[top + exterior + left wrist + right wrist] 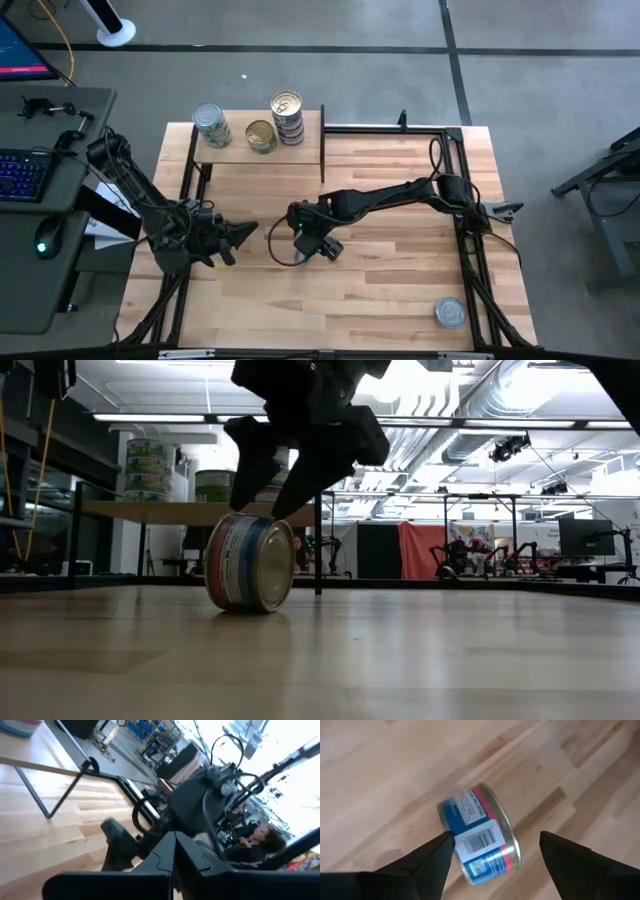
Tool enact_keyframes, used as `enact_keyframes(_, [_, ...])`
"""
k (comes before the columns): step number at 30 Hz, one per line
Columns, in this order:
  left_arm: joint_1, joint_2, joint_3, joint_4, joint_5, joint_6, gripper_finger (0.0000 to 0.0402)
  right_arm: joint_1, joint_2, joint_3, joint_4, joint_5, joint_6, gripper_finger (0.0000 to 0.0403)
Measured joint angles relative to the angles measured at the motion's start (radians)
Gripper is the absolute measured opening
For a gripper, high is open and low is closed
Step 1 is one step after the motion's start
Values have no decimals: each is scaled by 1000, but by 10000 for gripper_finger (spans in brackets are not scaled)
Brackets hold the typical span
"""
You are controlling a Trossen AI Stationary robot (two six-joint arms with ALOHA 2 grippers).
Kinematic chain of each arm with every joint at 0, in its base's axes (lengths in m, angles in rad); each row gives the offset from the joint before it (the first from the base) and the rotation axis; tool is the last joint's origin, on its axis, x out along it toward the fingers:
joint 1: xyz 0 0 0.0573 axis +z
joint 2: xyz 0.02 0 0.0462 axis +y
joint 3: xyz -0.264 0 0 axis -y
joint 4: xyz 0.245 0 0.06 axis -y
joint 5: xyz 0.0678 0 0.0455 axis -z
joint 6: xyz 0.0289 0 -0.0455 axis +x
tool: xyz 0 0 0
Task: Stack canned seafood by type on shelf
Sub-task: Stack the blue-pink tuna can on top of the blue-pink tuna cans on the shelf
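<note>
Hovering gripper: the right gripper [300, 238] hangs over the middle of the table [400, 290], fingers spread apart and holding nothing.
Fingers: in the right wrist view the two dark fingers [427, 857] stand either side of a tin, one close to its side, the other well clear of it.
Tin under the tool: a tin [480, 832] with a blue and red label and a barcode lies tipped on its edge on the bare wood, between the spread fingers and below them.
Same tin, low view: the tin [250, 562] rests tilted on its rim, its flat silver face turned outward; the fingertips sit just above its upper edge, and I cannot tell whether they touch it.
Left gripper: the left gripper [243, 233] waits near the left edge of the table, fingers pressed together and empty, pointing toward the right gripper.
Shelf: the shelf [235, 153] stands at the far left corner of the table, well apart from the tool.
Tins on shelf: a silver-topped stack [211, 125] toward its left end, a low gold-topped tin [260, 135] near the middle, a taller gold-topped stack [287, 116] just beside it to the right.
Loose tin: one silver-topped tin [450, 313] lies flat near the table's near right corner.
</note>
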Motion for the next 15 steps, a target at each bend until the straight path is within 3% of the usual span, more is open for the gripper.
enact_keyframes(15, [0, -1, 0, 6, -30, 46, 0, -3, 51, -2, -41, 36, -41, 291])
